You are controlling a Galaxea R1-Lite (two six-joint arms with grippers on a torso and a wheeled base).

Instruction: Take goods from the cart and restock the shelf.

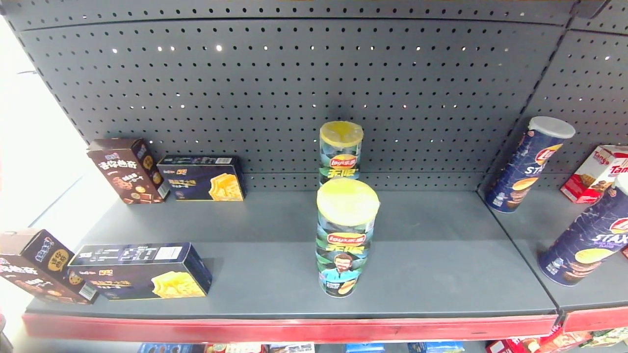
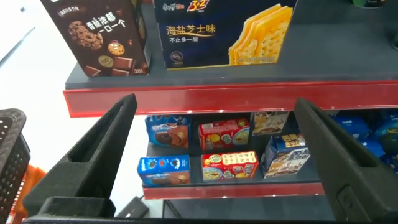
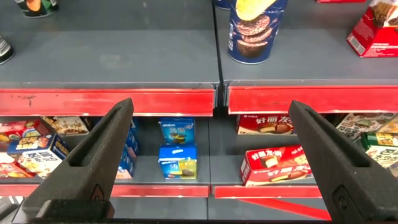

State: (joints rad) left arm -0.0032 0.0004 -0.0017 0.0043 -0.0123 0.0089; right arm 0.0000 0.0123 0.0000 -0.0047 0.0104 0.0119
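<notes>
Two green chip cans with yellow lids stand mid-shelf, one near the front [image 1: 345,239] and one behind it [image 1: 340,151] by the pegboard. My left gripper [image 2: 216,102] is open and holds nothing. It sits below and in front of the shelf's red front lip [image 2: 236,96], under a brown cookie box [image 2: 99,34] and a blue cracker box [image 2: 227,31]. My right gripper [image 3: 211,106] is also open with nothing in it. It faces the red lip [image 3: 109,101] where two shelf sections meet, below a dark blue chip can [image 3: 252,31].
Brown and blue boxes stand at the shelf's left [image 1: 128,169] [image 1: 140,270]. Dark blue cans [image 1: 530,164] [image 1: 586,240] and a red box [image 1: 593,174] stand on the right section. Lower shelves hold small snack boxes [image 2: 227,149] [image 3: 177,160]. A black mesh cart edge [image 2: 9,162] is beside the left gripper.
</notes>
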